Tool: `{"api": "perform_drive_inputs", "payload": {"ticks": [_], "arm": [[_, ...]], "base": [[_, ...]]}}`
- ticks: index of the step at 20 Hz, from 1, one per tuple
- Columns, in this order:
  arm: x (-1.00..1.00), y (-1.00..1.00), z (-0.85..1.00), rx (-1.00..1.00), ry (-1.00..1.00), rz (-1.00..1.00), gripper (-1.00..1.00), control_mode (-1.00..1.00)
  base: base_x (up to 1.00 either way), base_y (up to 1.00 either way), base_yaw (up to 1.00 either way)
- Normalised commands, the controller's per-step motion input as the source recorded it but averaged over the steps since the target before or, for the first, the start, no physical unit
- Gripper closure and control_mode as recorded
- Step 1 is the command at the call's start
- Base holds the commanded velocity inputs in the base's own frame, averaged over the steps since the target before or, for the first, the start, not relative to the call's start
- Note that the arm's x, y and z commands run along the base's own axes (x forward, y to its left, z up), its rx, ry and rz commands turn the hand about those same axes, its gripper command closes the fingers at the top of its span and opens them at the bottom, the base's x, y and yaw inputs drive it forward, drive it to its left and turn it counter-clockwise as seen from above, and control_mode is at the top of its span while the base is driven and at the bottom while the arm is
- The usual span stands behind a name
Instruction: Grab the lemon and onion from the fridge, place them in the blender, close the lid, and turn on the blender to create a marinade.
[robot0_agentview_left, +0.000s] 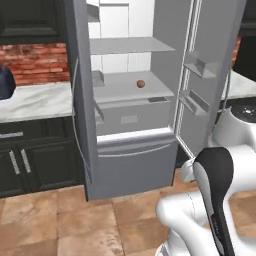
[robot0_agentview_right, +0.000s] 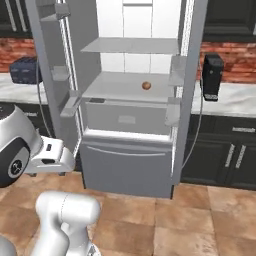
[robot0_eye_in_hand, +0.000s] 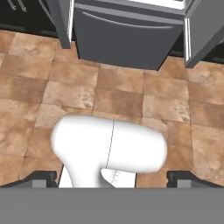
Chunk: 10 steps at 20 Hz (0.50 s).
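The onion (robot0_agentview_left: 141, 84) sits on the middle shelf of the open fridge (robot0_agentview_left: 130, 165), the blender (robot0_agentview_right: 212, 77) on the worktop beside it, the claw (robot0_eye_in_hand: 113, 177) spread wide, empty

A home kitchen is showing: tall grey open-doored fridge (robot0_agentview_left: 130, 150), white marble counter (robot0_agentview_left: 35, 102), red brick backsplash (robot0_agentview_left: 35, 62), dark cabinets (robot0_agentview_right: 225, 157).

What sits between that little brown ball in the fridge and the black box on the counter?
In the right base view, the fridge's open right door stands between the onion and the blender.
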Motion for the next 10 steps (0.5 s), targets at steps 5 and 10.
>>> {"api": "perform_drive_inputs", "payload": {"ticks": [5, 10], "arm": [[0.00, 0.00, 0.00, 0.00, 0.00, 0.00, -1.00, 1.00], [0.00, 0.00, 0.00, 0.00, 0.00, 0.00, -1.00, 1.00]], "base": [[1.00, -0.33, 0.17], [0.99, -0.01, 0.04]]}}
